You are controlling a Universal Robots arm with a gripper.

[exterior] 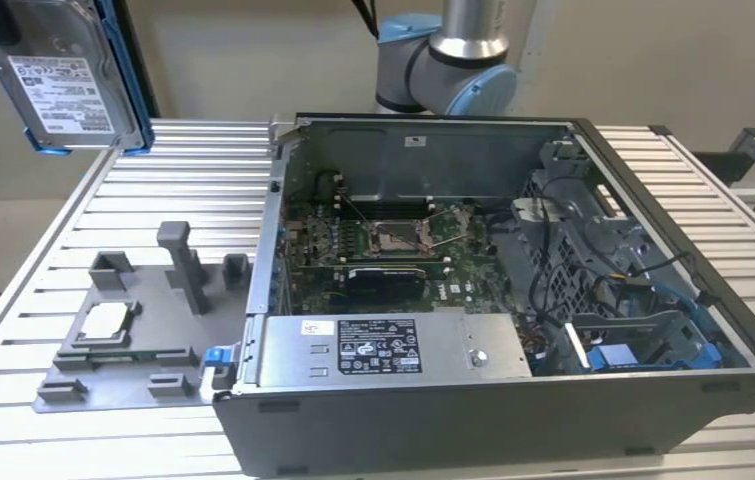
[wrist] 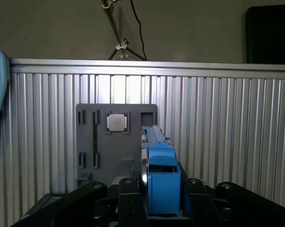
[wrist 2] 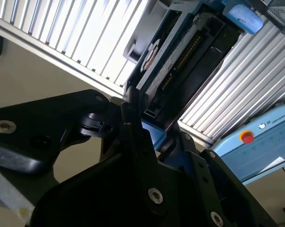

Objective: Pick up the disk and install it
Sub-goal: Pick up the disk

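The disk (exterior: 70,80), silver-grey with a white label and a blue bracket, hangs in the air high at the exterior view's left, above the table's far corner. In the first wrist view the disk (wrist: 159,172) stands edge-on between two black fingers (wrist: 128,201), with the gripper (wrist: 160,203) shut on its blue bracket. The second wrist view shows the disk (wrist 2: 180,61) from its circuit-board side, clamped by the gripper (wrist 2: 156,137). The grey fixture plate (wrist: 116,142) lies on the table below it.
An open computer case (exterior: 284,250) stands mid-table, holding a motherboard (exterior: 377,240), a grey power-supply box (exterior: 377,345) and a blue drive bay (exterior: 631,350). The fixture plate (exterior: 137,330) carries a small square chip (exterior: 108,320) and upright posts (exterior: 180,260). The arm's base (exterior: 451,60) is behind the case.
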